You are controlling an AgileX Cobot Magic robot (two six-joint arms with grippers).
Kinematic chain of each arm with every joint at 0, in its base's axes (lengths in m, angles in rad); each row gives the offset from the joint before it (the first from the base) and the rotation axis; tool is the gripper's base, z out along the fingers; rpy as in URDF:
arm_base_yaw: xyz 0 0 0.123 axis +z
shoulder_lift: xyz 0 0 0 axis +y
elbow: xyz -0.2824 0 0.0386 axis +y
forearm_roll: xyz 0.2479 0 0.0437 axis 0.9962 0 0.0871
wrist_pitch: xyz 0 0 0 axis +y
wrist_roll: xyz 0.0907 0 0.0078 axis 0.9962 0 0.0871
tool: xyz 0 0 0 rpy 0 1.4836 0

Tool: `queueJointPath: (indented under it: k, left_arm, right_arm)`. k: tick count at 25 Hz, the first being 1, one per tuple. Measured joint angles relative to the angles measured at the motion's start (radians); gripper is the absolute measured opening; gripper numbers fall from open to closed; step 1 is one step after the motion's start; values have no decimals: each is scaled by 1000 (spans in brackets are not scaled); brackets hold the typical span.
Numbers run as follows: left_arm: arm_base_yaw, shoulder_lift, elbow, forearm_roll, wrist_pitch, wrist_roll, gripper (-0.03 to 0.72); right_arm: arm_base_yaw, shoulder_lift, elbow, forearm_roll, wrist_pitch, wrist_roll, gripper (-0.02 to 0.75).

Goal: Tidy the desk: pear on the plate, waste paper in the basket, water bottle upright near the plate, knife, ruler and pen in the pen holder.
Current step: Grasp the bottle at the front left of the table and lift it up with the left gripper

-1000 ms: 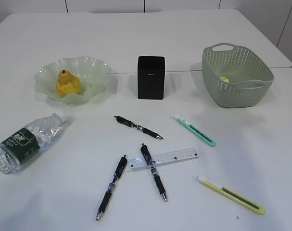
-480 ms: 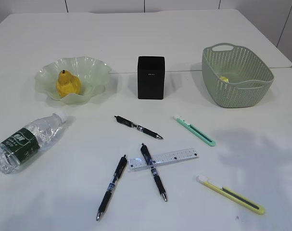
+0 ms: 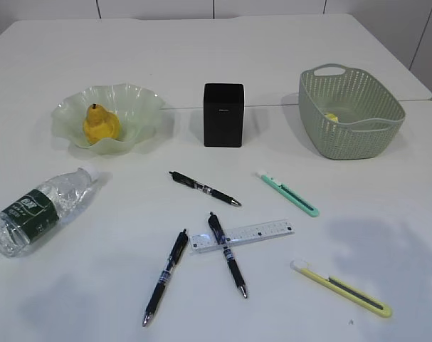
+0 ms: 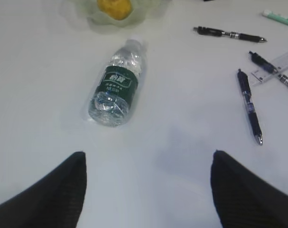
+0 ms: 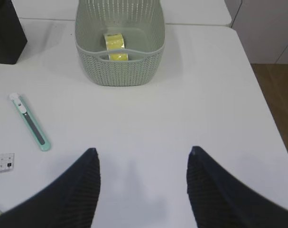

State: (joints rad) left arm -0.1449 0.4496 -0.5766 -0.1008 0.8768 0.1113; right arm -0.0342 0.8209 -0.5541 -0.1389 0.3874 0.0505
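Note:
The yellow pear [image 3: 100, 125] lies on the pale green plate [image 3: 141, 100]. The water bottle [image 3: 38, 209] lies on its side at the left, also in the left wrist view [image 4: 116, 89]. Three black pens [image 3: 204, 189] [image 3: 227, 255] [image 3: 165, 276] and a clear ruler [image 3: 241, 235] lie mid-table. A teal knife [image 3: 287, 193] and a yellow knife [image 3: 341, 288] lie to the right. The black pen holder [image 3: 223, 115] stands behind. Yellow waste paper [image 5: 113, 41] sits in the green basket [image 3: 358, 132]. My left gripper [image 4: 147, 153] and right gripper [image 5: 143, 149] are open and empty above the table.
The white table's right edge [image 5: 264, 104] borders a wood floor. A second table joins at the back, with a seam behind the basket. Neither arm shows in the exterior view.
Objects have not moved. Faint arm shadows at the front left and right of the table have shifted and grown.

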Motion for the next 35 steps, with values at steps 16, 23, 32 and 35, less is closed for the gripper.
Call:
queueJointPath:
  k: [16,23,32,35]
  left_arm:
    - [0,700,-487,36,126,-2,579]
    - [0,936,-758,73,213,-2,577]
    - [0,1069,-860,81,274,38,618]
    - [0,1142,-860,69,252,77,643]
  right_arm:
    - [0,-1,38,-9,24,27,460]
    - [0,-1,38,-9,28,29,460]
    - [0,8,38,-9,30,31,460]
    - [0,17,38,-9,30,31,460]
